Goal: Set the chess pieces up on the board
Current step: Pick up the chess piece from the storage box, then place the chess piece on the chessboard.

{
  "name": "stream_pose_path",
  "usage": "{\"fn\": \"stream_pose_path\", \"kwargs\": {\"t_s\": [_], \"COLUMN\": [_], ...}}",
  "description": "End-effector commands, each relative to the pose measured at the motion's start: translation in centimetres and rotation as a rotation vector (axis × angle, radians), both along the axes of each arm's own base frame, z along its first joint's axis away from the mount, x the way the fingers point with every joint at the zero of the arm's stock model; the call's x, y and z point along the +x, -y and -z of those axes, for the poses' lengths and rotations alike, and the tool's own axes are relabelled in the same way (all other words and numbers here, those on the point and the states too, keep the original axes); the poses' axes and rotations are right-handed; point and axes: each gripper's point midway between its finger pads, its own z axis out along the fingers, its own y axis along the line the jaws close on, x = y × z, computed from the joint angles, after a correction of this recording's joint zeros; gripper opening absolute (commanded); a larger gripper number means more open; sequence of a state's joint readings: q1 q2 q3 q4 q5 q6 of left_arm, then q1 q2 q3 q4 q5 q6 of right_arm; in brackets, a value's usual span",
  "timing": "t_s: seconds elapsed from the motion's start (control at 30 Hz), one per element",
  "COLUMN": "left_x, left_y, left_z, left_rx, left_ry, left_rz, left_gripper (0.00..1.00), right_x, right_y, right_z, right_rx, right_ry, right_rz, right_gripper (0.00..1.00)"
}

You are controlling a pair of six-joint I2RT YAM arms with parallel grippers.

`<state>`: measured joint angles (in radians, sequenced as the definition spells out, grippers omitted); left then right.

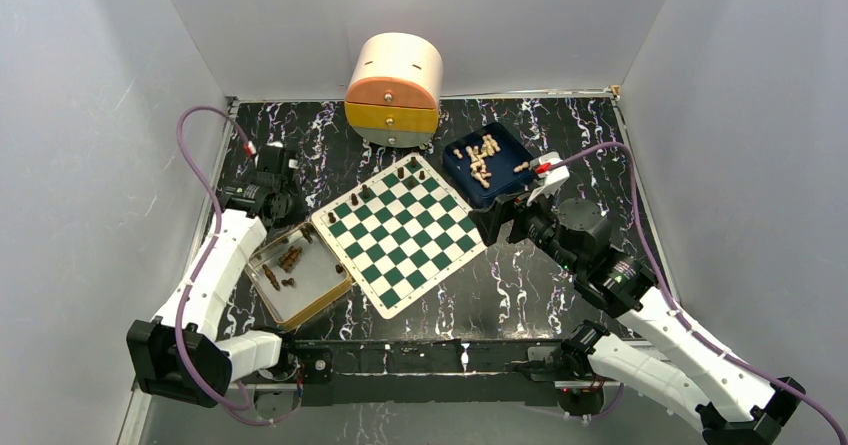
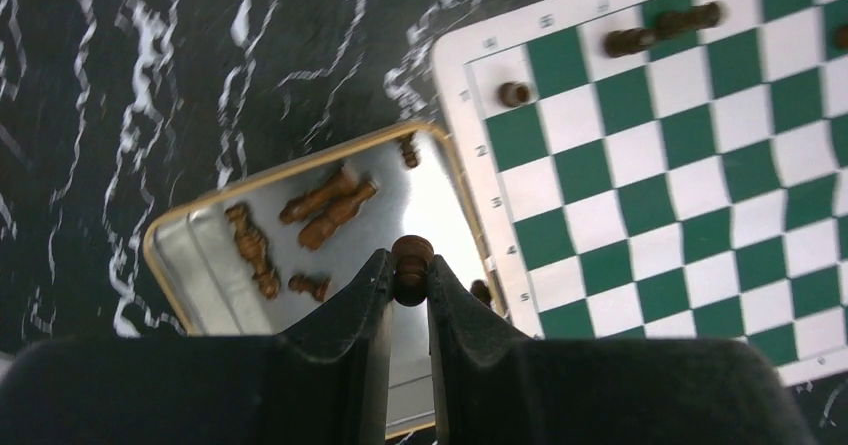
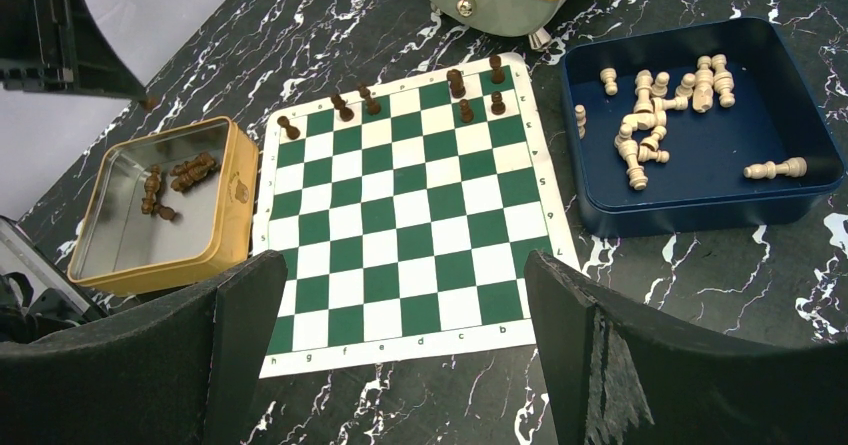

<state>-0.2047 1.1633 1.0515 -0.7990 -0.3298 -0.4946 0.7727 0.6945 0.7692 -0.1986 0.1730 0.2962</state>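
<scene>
Two white robot arms are reaching over a black counter [image 1: 520, 285] veined with white. The board [image 1: 400, 233], with green and white squares and a thin white border, is lying flat at the middle of the counter, turned at an angle to the counter's edges.

The left hand [image 2: 408, 277] is hanging over a tan-rimmed metal tin [image 2: 170, 255] that is sitting just beside the board's left edge. Its two black fingers are pinched almost together and are gripping one dark brown chess piece [image 2: 411, 253], whose rounded end is poking out between the fingertips. That piece is clear of the tin's floor. Several loose dark pieces [image 2: 322, 197] are lying on their sides in the tin, two of them side by side near its middle.

The right hand [image 3: 402, 265] is hanging beside the board's right side, close to a blue tray [image 3: 700, 205]. Its fingers are standing spread wide apart and are holding nothing.

Several standing dark pieces [image 3: 455, 83] are lining the two rows of the board nearest a round drawer box [image 1: 393, 85], which is sitting at the back of the counter. The other squares are showing bare.

The blue tray is sitting just off the board's right corner. A heap of pale pieces [image 3: 645, 115] is lying jumbled inside it, and one of them is lying apart near the tray's outer wall.
</scene>
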Motion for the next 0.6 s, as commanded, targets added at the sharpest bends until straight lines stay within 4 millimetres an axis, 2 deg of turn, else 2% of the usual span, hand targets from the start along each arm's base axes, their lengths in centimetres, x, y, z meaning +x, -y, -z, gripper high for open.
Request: {"fn": "stream_pose_path", "kwargs": {"t_s": [0.0, 0.17, 0.33, 0.43, 0.57], "left_x": [4.4, 8.1, 10.8, 12.0, 13.5], "left_y": [3.1, 5.5, 7.9, 10.0, 13.7], "left_z": [-2.9, -2.9, -2.3, -1.5, -0.9], "left_rx": [-0.049, -0.082, -0.036, -0.051, -0.073], "left_ry": [0.114, 0.160, 0.163, 0.144, 0.167], "left_rz": [0.257, 0.371, 0.512, 0.602, 0.726], "left_gripper": [0.11, 0.11, 0.11, 0.12, 0.12], "right_x": [0.1, 0.3, 0.3, 0.5, 0.7], "right_y": [-0.4, -0.4, -0.3, -0.3, -0.4], "right_z": [-2.4, -2.1, -2.3, -2.4, -2.2], "right_rx": [0.061, 0.046, 0.040, 0.035, 0.026], "right_ry": [0.061, 0.053, 0.059, 0.062, 0.054], "right_rz": [-0.009, -0.008, -0.002, 0.001, 0.003], "right_gripper": [0.99, 0.99, 0.99, 0.99, 0.99]}}
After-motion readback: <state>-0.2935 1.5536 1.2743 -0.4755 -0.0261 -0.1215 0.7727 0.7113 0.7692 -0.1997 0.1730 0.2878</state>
